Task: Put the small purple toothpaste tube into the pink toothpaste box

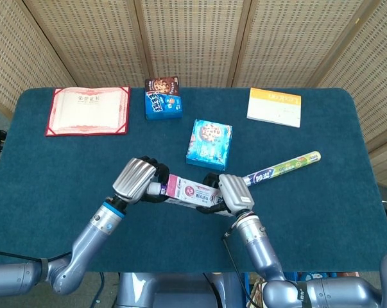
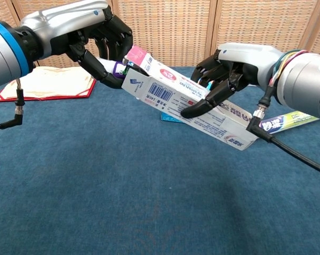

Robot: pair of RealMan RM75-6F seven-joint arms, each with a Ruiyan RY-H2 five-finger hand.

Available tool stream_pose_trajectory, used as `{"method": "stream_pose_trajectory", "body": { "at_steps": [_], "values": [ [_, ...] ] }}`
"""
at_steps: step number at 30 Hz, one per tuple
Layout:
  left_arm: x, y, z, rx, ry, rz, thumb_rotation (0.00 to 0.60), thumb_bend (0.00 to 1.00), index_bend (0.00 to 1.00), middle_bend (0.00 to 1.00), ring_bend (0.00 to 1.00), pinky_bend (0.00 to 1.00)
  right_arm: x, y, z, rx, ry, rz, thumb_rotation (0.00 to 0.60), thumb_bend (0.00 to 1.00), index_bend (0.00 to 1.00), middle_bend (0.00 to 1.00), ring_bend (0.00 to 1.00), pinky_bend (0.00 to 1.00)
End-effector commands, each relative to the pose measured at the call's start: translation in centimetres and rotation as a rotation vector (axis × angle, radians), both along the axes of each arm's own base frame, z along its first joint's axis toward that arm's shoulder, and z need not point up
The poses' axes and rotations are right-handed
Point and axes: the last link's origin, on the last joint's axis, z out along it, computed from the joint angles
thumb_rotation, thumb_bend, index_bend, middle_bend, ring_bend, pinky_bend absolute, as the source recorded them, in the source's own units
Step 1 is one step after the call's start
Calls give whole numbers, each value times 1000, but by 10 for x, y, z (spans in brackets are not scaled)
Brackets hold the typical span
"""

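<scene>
My right hand (image 1: 230,192) (image 2: 223,74) grips the pink toothpaste box (image 1: 192,191) (image 2: 175,98), holding it tilted above the table with its open flap end toward the left. My left hand (image 1: 139,179) (image 2: 98,40) pinches the small purple toothpaste tube (image 2: 119,69) (image 1: 156,189) at that open end. Most of the tube is hidden inside the box; only its white cap end and a bit of purple show between the fingers.
On the blue table (image 1: 52,179) lie a red certificate folder (image 1: 88,110), a blue cookie box (image 1: 163,97), a light blue snack box (image 1: 209,142), a yellow booklet (image 1: 275,106) and a long green-blue tube (image 1: 284,167) right of the box.
</scene>
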Motion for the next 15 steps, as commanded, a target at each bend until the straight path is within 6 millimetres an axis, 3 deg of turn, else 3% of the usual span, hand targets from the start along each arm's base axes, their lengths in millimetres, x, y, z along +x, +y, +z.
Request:
{"method": "stream_pose_trajectory", "body": {
  "at_steps": [1, 4, 15],
  "values": [
    [2, -1, -2, 3, 3, -11, 600, 312, 801, 484, 383, 380, 0, 0, 0, -2, -1, 1, 600, 0, 590, 552, 468, 535],
    [3, -2, -4, 5, 17, -30, 600, 311, 703, 386, 304, 328, 1, 0, 1, -3, -2, 1, 600, 0, 591, 554, 468, 535],
    [4, -5, -2, -6, 2, -45, 600, 311, 488, 168, 136, 186, -2, -2, 3, -8, -28, -20, 600, 0, 591, 557, 473, 535]
  ]
}}
